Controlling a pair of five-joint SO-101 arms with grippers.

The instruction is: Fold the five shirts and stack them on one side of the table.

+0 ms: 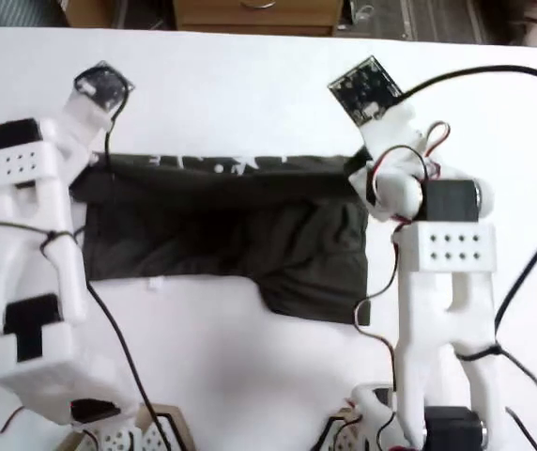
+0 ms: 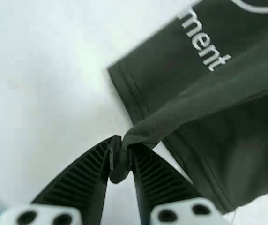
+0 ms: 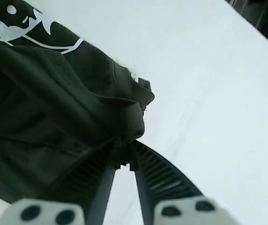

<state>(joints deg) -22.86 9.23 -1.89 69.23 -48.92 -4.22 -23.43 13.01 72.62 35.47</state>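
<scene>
Left claw (image 2: 120,161): closed on a pinched fold at one end of the dark grey-green fabric shirt (image 1: 222,225), which carries white print.
Shirt: lies partly folded across the middle of the white bench (image 1: 250,85), between the two arms, with the printed strip along its far edge.
Right claw (image 3: 123,157): closed on a bunched fold at the shirt's opposite end.

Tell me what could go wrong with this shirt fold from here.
The left gripper and right gripper each pinch only a thin tip of the shirt, so a corner might slip out mid-fold. Beside the right arm the shirt lies wrinkled and juts out unevenly, so the fold may end crooked.
</scene>
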